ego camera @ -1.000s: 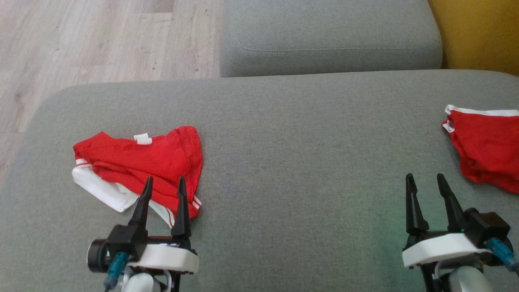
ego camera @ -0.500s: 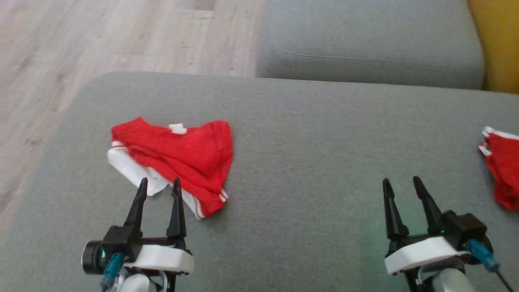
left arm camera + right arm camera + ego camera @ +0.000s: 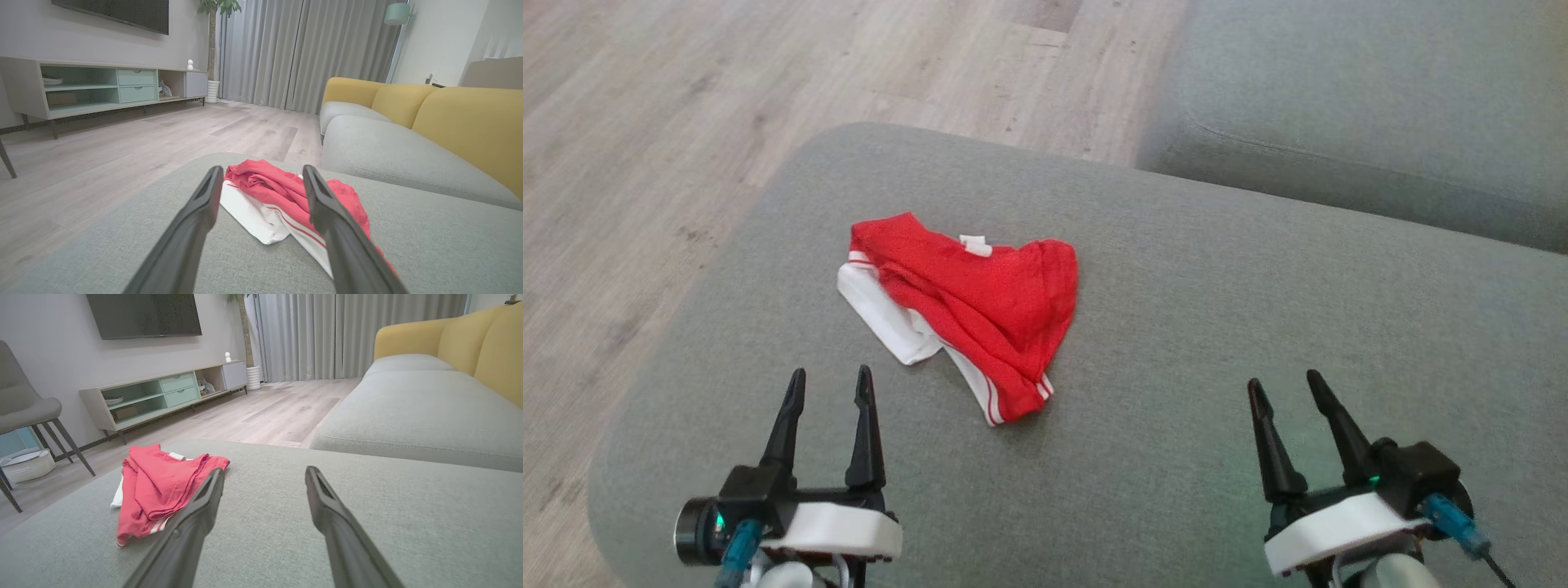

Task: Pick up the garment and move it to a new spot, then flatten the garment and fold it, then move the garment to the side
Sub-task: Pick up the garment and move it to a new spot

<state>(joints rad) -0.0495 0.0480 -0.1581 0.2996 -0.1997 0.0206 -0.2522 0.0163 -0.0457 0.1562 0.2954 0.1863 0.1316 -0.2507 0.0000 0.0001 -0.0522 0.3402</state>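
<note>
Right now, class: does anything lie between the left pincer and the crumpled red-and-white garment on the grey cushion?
Nothing visible does. The open left pincer points at the crumpled red-and-white fabric garment from just short of it, with only bare grey upholstered cushion between them.

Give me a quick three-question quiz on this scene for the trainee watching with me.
1. True or false: the crumpled red-and-white fabric garment hangs from the right gripper.
2. Which is nearer the garment? A, left gripper; B, right gripper; C, both equally.
3. Fill in: both grippers' jaws stand ____.
Key: 1 false, it lies on the grey upholstered cushion; 2 A; 3 open.
</note>
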